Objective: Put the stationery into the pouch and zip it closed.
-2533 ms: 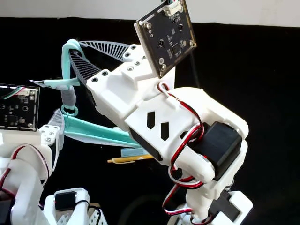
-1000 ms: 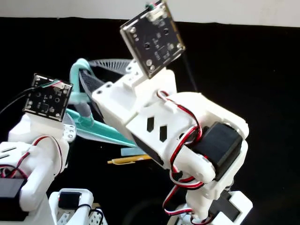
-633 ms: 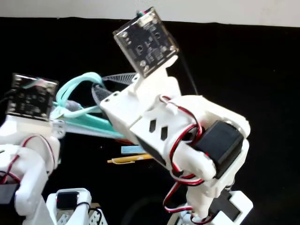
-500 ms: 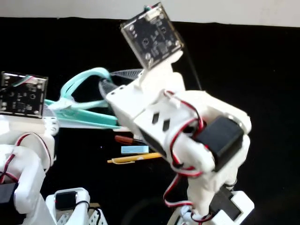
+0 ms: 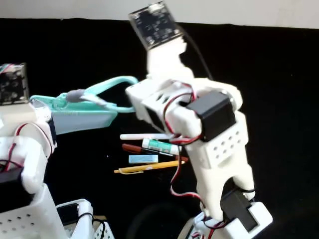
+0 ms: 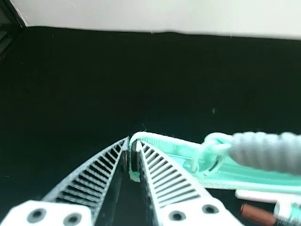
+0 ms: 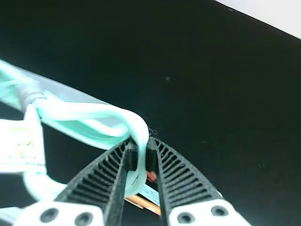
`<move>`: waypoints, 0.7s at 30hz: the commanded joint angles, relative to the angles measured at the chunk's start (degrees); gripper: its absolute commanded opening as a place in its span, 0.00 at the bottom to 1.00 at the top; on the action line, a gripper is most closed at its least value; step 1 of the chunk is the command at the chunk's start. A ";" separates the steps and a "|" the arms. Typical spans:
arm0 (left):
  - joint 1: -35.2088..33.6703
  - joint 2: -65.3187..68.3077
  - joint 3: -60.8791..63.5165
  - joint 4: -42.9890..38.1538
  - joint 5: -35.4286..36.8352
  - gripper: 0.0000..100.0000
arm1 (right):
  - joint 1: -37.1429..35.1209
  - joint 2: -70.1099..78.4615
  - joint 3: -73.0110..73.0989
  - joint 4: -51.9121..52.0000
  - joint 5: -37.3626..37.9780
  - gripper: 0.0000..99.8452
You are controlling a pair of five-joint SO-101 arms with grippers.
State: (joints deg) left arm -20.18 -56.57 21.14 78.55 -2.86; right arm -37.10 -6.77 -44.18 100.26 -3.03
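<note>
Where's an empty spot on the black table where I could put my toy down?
Bare: the black table beyond the pouch, up to the white wall, and the stretch on the outer side of the right arm. Crowded: in front of the pouch, where the pens and eraser lie bunched.

Pouch (image 5: 79, 119): mint cloth, matt, fine weave. Its strap (image 7: 89, 115): smooth mint cord with a slight sheen. Grey sleeve (image 6: 263, 150) on the strap: ribbed, matt (rubber or plastic, can't tell). Left gripper (image 6: 132, 143) and right gripper (image 7: 141, 147): black ribbed plastic, matt, on smooth white plastic bases. Table (image 5: 279, 74): black, matt, cloth-like. White pen (image 5: 142, 136), brown pen (image 5: 132, 148) and yellow pen (image 5: 144, 168): smooth plastic, the brown one glossier. Blue eraser (image 5: 143, 159): matt.
</note>
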 commanded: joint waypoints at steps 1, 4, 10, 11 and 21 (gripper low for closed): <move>-0.48 0.31 1.89 -5.10 3.43 0.01 | 4.53 -0.40 -0.31 0.04 -0.62 0.01; -0.48 0.40 2.51 -7.82 4.31 0.01 | 7.43 -0.40 -0.40 -0.92 -0.62 0.01; -0.48 0.40 2.33 -11.08 6.33 0.01 | 9.01 -0.40 -0.57 -1.54 -0.62 0.01; -0.48 0.40 2.33 -11.16 7.12 0.01 | 9.01 -0.40 -0.57 -1.54 -0.62 0.01; -0.40 0.40 2.68 -12.40 10.29 0.01 | 14.64 -0.57 -0.66 -2.24 -0.62 0.01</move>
State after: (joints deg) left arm -19.91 -56.04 23.87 67.56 6.64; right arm -25.85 -6.68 -44.18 99.03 -3.03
